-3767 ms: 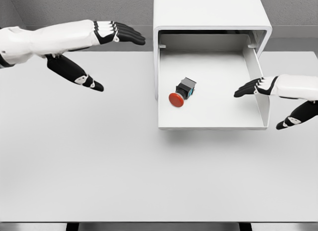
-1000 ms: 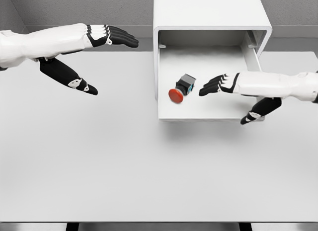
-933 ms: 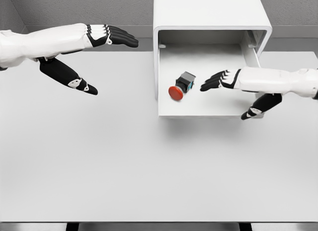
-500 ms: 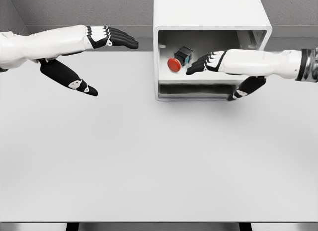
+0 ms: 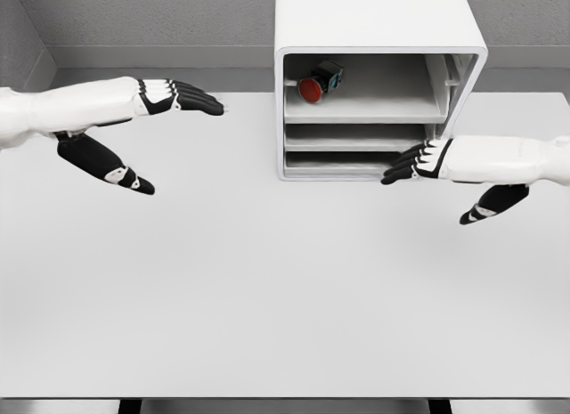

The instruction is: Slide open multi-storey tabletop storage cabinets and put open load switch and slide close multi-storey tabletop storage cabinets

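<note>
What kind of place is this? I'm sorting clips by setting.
Most likely a simulated test bench, not a real room: a bare white table, plain grey walls, and one white storage cabinet whose top tray holds a red-button switch.

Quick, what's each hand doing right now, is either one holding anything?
Left hand: open, fingers stretched out, holding nothing.
Right hand: open, holding nothing, fingertips at the front of the cabinet.

White table (image 5: 267, 298), 1 white cabinet (image 5: 370, 18)
</note>
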`<state>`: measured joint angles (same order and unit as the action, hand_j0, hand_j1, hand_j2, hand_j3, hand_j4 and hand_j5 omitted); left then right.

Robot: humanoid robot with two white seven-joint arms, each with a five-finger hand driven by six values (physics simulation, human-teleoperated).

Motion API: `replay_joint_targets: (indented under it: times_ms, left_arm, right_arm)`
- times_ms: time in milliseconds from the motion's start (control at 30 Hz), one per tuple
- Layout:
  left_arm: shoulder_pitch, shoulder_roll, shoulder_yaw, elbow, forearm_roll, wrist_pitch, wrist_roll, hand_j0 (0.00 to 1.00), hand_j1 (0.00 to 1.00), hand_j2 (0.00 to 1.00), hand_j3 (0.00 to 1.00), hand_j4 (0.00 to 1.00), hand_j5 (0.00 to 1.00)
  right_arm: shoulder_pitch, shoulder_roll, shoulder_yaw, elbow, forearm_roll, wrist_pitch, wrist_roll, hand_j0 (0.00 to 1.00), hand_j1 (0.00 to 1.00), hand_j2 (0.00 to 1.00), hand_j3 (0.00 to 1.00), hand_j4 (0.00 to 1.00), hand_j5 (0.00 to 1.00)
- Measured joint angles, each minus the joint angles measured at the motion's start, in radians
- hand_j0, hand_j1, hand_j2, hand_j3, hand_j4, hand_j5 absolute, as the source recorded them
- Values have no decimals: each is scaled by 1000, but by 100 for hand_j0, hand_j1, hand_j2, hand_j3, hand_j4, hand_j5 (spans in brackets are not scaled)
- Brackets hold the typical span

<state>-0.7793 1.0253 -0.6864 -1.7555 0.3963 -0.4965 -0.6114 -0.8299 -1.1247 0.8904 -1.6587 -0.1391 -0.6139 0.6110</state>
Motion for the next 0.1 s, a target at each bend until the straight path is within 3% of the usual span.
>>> replay_joint_targets:
  times_ms: [100]
  left_arm:
    - [48,12,1,-5,-2,0,0,100,100,100,100,100,100]
  right_arm:
    - [0,-2,0,1,1,0,0,100,100,100,100,100,100]
